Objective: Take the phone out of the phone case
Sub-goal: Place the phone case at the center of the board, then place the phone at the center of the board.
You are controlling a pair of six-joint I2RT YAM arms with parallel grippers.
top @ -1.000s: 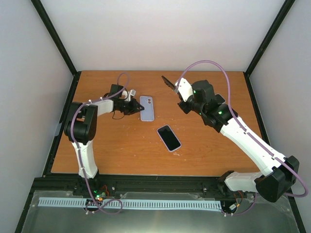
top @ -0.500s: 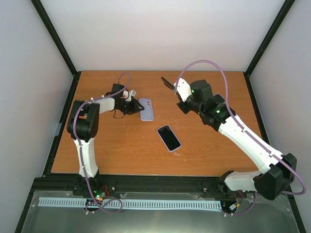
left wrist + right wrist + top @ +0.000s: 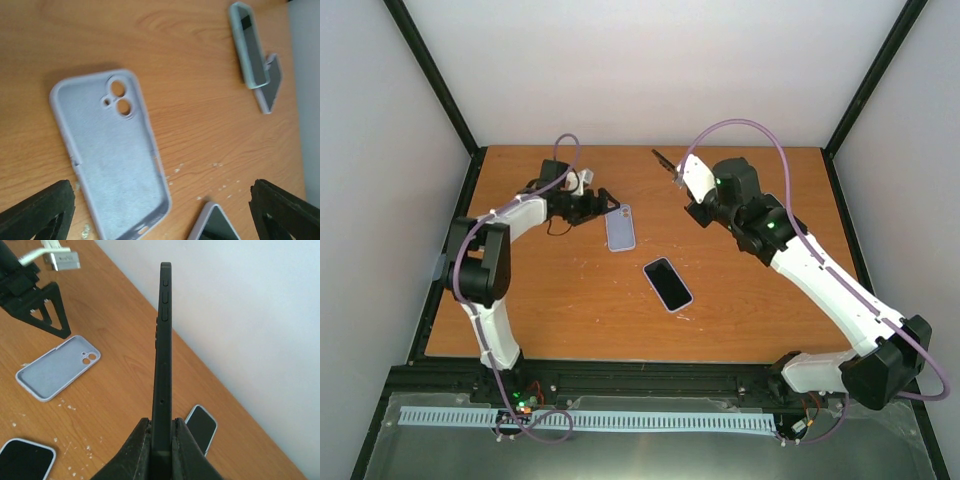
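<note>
**A:** A wooden table (image 3: 550, 300), white walls on three sides, black posts in the corners, and both arms reaching out over the boards. Where is the phone?

**B:** It is off the table. The black phone (image 3: 162, 355) stands upright and edge-on in the right jaws. They are closed tight on its lower end, and its side buttons show along the upper part of the edge. From overhead it sits toward the far side of the table, right of centre.

**A:** And the case?

**B:** The lavender phone case (image 3: 110, 150) lies flat on the wood, hollow side up, with nothing in it. Its camera cut-out is at the far end.

**A:** Are the left jaws holding it?

**B:** No. They are spread wide with nothing clamped between them. The black fingers (image 3: 37, 212) show at the two bottom corners of the left wrist view. The near part of the case lies in the gap, closer to the left finger. I cannot tell whether that fingertip brushes the rim.

**A:** Anything else on the table?

**B:** Three more handsets. A white-cased phone (image 3: 667, 283) lies screen up near the middle of the table, apart from the empty case. A grey-cased phone (image 3: 201, 426) and a green-cased one lie close to the back wall. Pale specks (image 3: 220, 187) are scattered on the wood beside the case. A purple cable (image 3: 740, 128) arches over the right arm (image 3: 820, 280).
</note>
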